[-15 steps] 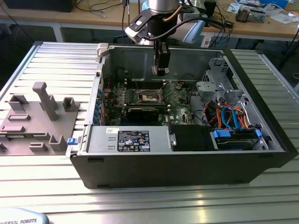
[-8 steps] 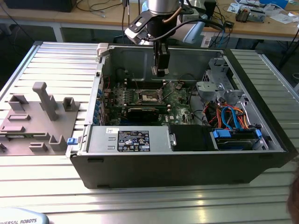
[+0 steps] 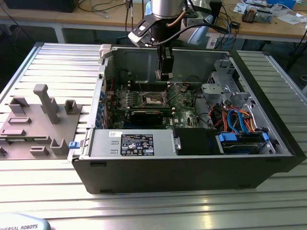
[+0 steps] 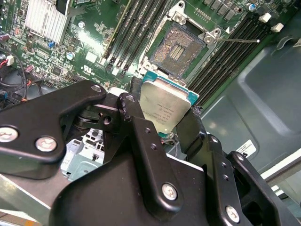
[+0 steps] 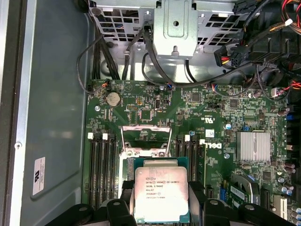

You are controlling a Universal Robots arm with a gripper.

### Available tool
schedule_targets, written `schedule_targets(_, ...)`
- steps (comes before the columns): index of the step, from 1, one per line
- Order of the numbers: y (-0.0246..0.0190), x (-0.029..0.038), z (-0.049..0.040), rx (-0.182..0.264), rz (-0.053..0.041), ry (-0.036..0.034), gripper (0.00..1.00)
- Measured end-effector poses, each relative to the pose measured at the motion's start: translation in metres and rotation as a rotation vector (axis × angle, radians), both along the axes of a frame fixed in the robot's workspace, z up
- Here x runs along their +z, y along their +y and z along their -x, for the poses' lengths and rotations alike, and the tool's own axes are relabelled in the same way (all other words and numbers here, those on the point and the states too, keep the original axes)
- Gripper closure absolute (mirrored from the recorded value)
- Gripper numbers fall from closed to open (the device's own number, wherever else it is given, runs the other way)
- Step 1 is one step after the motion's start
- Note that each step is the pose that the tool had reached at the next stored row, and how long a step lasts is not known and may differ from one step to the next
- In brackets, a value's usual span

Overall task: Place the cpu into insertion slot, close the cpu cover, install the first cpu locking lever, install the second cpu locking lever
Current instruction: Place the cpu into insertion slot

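The case [image 3: 192, 177] lies with its top face open, so access to the board [image 3: 182, 103] is from above. The gripper [image 3: 164, 73], clamped on the cpu [image 4: 165, 106], hangs in this opening over the insertion slot [image 4: 181, 47]. The slot is uncovered, with open air between it and the cpu. Memory slots [image 4: 134, 28] flank the insertion slot on two sides. A thin wire lever [image 4: 237, 41] projects from one slot corner across the neighbouring memory slots. A finned heatsink [image 5: 254, 146] stands near. The drive cage [image 3: 219, 84] and cable bundle [image 3: 232, 117] crowd the case's end at the exterior view's right. The power supply [image 3: 132, 143] fills the case's front edge. A bare metal panel [image 5: 56, 94] borders the board beyond one memory row.
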State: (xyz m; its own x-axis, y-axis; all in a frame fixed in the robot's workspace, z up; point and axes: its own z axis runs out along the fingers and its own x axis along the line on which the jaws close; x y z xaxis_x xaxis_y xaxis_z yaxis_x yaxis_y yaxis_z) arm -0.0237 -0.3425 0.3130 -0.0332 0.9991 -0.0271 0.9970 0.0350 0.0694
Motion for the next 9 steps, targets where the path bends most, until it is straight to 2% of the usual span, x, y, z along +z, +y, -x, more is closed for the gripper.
schedule_targets(9,0.0000,-0.0027,0.0000,0.000,-0.0001,0.0000,0.46)
